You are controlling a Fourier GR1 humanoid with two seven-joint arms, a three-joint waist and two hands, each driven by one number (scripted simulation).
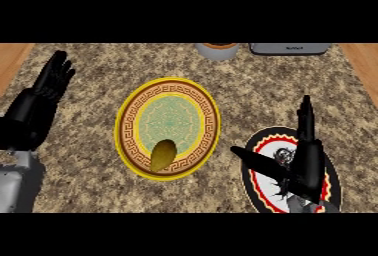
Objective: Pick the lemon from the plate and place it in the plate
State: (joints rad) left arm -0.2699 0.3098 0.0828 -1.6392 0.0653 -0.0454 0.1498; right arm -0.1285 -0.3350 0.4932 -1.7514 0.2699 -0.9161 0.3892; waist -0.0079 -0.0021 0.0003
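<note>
Yellow-green oval lemon (163,154) lying on the near rim of the round gold-bordered plate with a pale green centre (193,98), mid-counter. To its right, a second round plate — black-rimmed, red-and-white patterned (255,141) — partly covered by the black right hand (301,167), released, fingers straight up, thumb spread toward the gold plate, holding nothing. Black left hand (46,90) resting at the left edge — fingers relaxed and raised. On the speckled stone counter (88,175), far edge: a grey cup (217,50) and a grey appliance (288,48).
</note>
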